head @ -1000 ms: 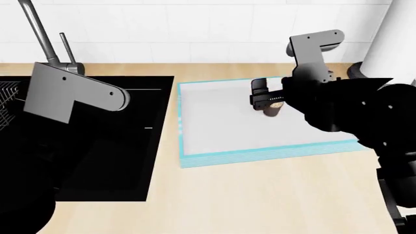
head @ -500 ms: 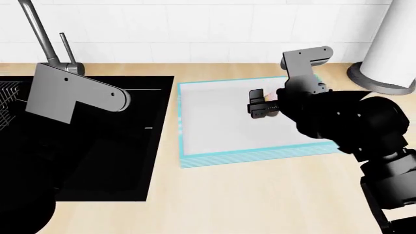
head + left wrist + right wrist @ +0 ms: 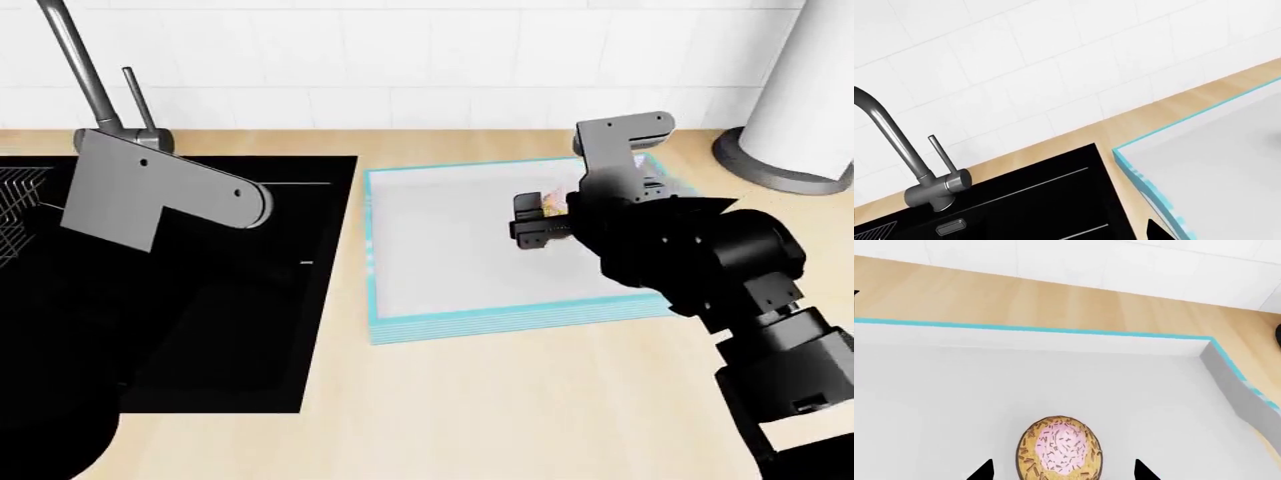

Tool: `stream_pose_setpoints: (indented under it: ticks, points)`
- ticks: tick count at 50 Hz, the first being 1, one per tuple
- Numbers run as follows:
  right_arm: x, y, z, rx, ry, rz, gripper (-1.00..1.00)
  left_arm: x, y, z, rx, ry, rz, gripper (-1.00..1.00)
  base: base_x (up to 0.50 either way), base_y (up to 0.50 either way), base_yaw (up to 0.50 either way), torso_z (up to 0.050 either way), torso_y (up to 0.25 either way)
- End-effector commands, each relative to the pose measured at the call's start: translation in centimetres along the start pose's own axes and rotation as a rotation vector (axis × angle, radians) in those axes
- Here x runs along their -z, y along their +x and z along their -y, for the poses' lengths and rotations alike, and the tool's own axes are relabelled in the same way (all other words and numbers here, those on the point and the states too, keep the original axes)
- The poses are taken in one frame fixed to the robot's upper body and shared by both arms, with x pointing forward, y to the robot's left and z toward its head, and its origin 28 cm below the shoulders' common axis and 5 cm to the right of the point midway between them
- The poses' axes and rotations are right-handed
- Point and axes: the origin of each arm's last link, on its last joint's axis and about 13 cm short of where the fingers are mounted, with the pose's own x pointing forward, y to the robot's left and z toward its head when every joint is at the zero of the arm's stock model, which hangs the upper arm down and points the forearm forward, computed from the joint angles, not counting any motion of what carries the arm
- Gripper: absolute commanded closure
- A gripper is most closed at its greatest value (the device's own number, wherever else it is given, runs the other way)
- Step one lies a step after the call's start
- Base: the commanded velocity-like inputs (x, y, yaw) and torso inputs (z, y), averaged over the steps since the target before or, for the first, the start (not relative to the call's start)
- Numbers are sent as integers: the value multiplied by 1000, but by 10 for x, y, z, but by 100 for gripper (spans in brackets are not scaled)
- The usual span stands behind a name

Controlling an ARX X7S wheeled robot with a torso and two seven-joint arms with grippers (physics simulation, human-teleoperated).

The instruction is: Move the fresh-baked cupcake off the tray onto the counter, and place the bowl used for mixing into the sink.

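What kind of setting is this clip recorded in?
A simulated kitchen, by the look of it: a black recessed sink with a tall steel tap, a pale wood counter against a white tiled wall, and a blue-rimmed tray holding a pink-frosted cupcake.

I count one cupcake (image 3: 1060, 449), one tray (image 3: 441, 260), one sink (image 3: 200, 300) with one tap (image 3: 901, 150), one paper-towel roll (image 3: 805, 90), and my two arms.
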Motion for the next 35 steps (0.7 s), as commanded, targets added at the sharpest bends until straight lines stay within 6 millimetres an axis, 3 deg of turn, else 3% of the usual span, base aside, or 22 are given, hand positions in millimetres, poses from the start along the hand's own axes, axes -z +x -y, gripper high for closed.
stream_pose_setpoints:
  ticks: [1,13,35]
  points:
    - [4,7,-3,-11,-10,-22,-100,2,0,-1,-4,-1,-5,-100,0,0,0,0,0]
    - [12,20,-2,-17,3,-51,-100,1,3,0,-2,1,-14,-100,0,0,0,0,0]
    - [16,25,-4,-3,10,-62,-100,2,4,0,4,-1,-12,-100,0,0,0,0,0]
